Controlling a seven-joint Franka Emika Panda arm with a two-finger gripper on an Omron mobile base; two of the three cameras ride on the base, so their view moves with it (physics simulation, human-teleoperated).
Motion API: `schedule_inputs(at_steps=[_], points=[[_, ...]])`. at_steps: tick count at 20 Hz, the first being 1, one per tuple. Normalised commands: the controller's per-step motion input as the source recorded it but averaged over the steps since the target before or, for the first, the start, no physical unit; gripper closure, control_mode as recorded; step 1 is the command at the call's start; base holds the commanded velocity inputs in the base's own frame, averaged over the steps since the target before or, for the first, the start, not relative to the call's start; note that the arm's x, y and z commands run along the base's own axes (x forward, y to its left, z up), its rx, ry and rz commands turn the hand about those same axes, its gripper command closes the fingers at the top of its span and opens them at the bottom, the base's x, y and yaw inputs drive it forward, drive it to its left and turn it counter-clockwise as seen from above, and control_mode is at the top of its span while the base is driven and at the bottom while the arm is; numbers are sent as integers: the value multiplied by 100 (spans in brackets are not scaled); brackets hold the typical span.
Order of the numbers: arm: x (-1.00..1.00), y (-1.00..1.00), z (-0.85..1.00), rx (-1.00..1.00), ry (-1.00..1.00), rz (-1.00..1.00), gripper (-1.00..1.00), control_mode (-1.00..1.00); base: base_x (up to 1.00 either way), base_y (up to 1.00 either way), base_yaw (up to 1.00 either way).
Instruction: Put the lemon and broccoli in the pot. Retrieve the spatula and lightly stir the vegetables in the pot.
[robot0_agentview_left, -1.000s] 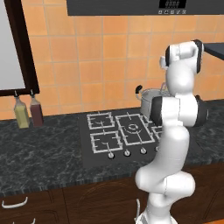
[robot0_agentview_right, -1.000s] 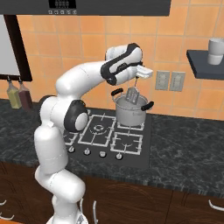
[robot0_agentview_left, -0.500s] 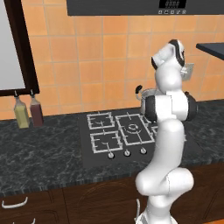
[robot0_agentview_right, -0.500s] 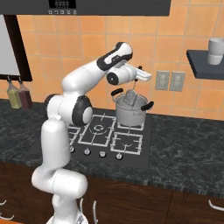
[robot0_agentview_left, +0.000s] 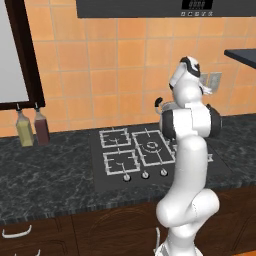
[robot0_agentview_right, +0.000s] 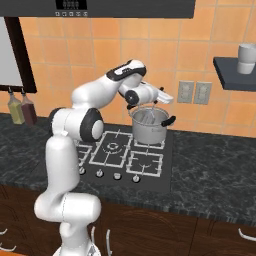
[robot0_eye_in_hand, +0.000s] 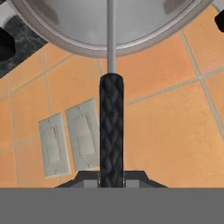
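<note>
Fingers (robot0_eye_in_hand: 111, 178) clamped on spatula (robot0_eye_in_hand: 111, 127) handle, head inside pot (robot0_agentview_right: 149, 126).

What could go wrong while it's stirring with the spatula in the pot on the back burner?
The pot stands free on the stove, so a hard sweep of the spatula against its wall could push or tip it. The fingers grip only the handle's end, so it could twist or slip. The pot's inside is out of sight, so contact is unclear.

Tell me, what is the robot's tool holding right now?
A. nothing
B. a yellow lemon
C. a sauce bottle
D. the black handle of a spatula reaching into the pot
D: in the hand view the tool is shut on the spatula, whose shaft reaches into the pot.
</note>
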Motion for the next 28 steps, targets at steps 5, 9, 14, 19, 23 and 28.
schedule_inputs(at_steps=[5, 9, 14, 19, 23, 28], points=[[19, 6, -100, 0, 0, 0, 100, -100, 0, 0, 0], [28, 2, -100, -6, -6, 0, 100, -100, 0, 0, 0], [44, 4, -56, -21, -29, 0, 100, -100, 0, 0, 0], [14, 14, -40, -7, -26, 0, 100, -100, 0, 0, 0], [-36, 33, -100, 0, -4, 0, 100, -100, 0, 0, 0], [-62, 10, -74, 0, -8, 0, 100, -100, 0, 0, 0]])
